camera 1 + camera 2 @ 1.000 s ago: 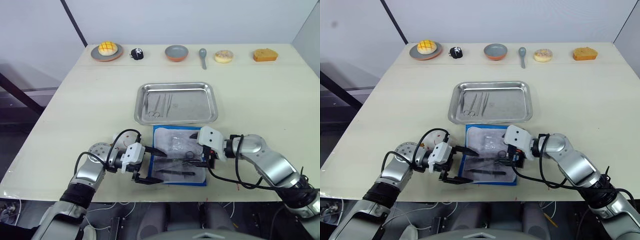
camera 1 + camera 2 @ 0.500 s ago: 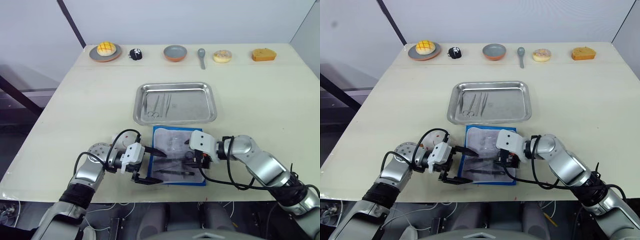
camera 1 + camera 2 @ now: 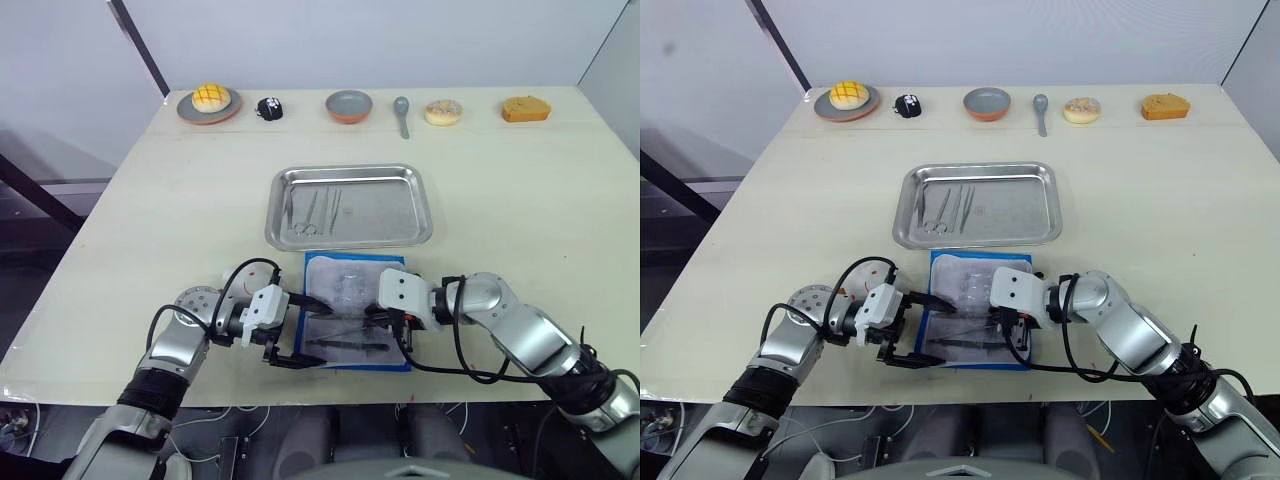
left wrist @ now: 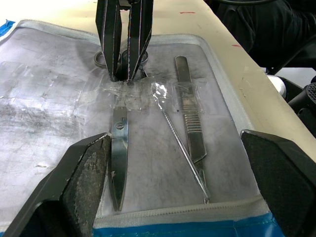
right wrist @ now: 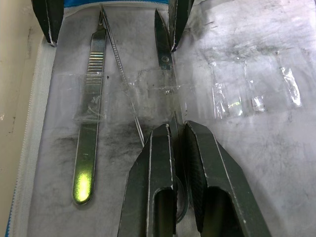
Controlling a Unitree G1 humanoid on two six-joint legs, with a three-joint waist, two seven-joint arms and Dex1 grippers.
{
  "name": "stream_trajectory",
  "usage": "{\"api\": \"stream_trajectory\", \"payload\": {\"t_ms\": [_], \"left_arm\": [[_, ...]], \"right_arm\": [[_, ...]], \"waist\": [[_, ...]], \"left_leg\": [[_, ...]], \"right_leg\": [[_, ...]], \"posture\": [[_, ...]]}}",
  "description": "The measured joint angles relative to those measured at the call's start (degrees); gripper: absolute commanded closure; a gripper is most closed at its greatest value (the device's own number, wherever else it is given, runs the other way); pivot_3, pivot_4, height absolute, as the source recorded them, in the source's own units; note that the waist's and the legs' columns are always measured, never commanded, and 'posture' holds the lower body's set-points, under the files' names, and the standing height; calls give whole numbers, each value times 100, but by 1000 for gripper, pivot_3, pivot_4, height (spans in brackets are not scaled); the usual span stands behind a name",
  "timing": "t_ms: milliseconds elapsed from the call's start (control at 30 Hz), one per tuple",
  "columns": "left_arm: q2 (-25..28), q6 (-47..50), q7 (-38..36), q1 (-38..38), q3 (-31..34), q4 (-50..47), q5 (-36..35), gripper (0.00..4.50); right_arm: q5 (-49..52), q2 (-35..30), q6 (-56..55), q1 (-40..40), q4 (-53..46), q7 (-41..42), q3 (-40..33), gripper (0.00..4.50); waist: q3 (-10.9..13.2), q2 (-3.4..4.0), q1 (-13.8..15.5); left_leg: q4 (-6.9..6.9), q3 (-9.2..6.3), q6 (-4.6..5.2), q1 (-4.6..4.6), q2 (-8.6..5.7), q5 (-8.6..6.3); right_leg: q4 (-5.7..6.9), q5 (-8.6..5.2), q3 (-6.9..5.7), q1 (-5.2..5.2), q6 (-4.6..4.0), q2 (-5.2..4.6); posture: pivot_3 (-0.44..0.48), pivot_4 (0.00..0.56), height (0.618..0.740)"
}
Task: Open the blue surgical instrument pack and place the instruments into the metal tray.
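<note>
I have the metal tray (image 3: 350, 208) at frame centre, a few instruments already lying in its left part. Just below it the blue surgical instrument pack (image 3: 357, 312) lies open, scissors (image 4: 118, 150), a flat handle (image 4: 190, 121) and a probe (image 4: 182, 150) remaining on its lining. My right gripper (image 5: 178, 133) is pinched on the scissors; my left gripper (image 3: 303, 332) sits spread wide at the pack's lower left. Next, I judge, a straight lift clear of the plastic strap.

pale wood table (image 3: 520, 190), plain grey-white walls (image 3: 380, 40) behind.
</note>
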Motion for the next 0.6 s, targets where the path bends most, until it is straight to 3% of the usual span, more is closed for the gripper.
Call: {"api": "stream_trajectory", "payload": {"t_ms": [600], "left_arm": [[-66,21,9,-14,-16,-1,12,0]], "right_arm": [[13,-409,1387,-989,-745,264,321,4441]], "waist": [[2,1,2]], "left_leg": [[1,-7,0,-9,-2,0]], "right_leg": [[0,0,-6,-7,0,-3]], "posture": [[0,150,732]]}}
